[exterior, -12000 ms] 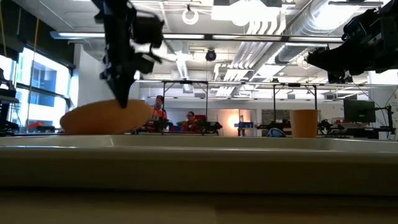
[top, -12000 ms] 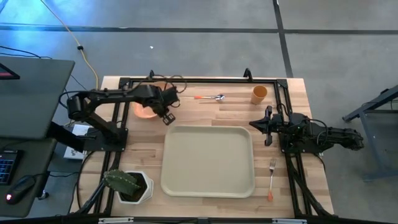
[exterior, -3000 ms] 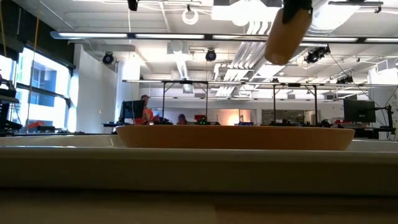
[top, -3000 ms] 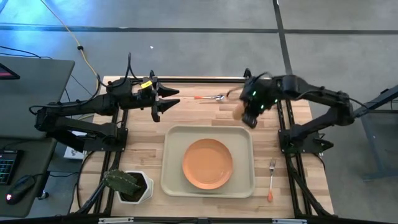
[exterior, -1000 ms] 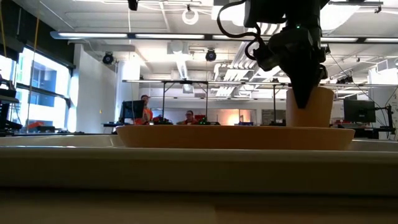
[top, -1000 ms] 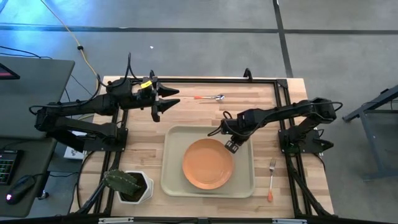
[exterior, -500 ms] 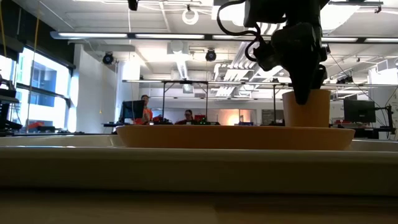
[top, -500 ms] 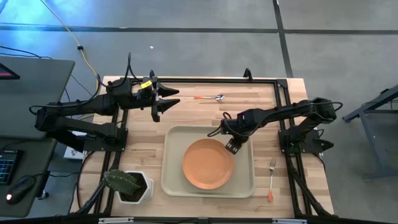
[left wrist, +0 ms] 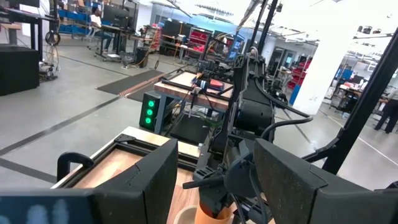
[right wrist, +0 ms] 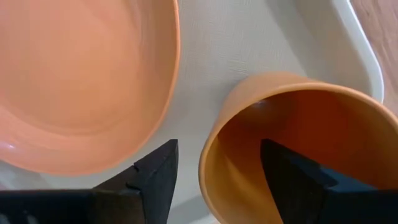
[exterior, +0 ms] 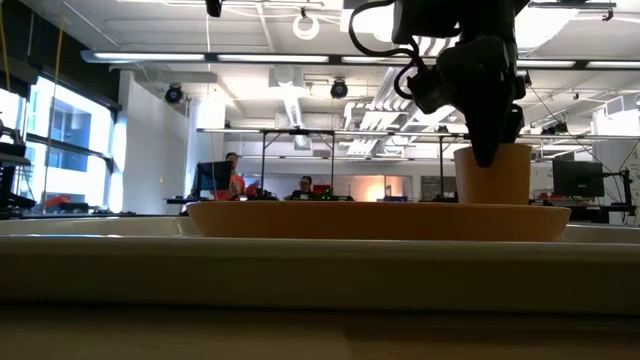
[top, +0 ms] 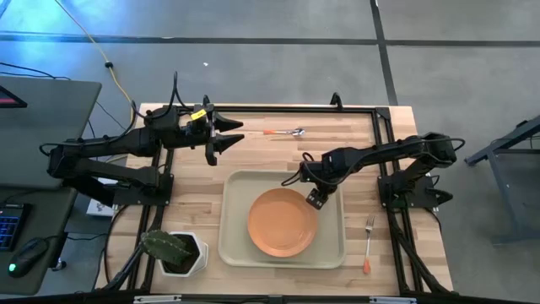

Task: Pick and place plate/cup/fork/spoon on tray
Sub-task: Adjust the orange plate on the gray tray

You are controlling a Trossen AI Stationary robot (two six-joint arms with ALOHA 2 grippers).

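The orange plate (top: 281,222) lies on the beige tray (top: 230,241). The orange-yellow cup (right wrist: 292,143) stands upright on the tray floor beside the plate's far right edge, and it also shows in the low view (exterior: 492,178). My right gripper (right wrist: 217,180) hangs open over the cup's rim, one finger inside the cup and one outside, with a gap on each side of the wall. The spoon (top: 285,133) lies on the table beyond the tray. The fork (top: 369,243) lies right of the tray. My left gripper (top: 226,140) waits open at the far left.
A white pot with a green plant (top: 173,251) stands at the table's near left corner. A black frame (top: 278,109) runs along the table's edges. Bare tray floor (top: 329,247) shows to the right of the plate.
My right gripper has let go of the cup. The cup has settled a little lower and stands upright on the tray beside the plate. The gripper stays over the cup's rim.
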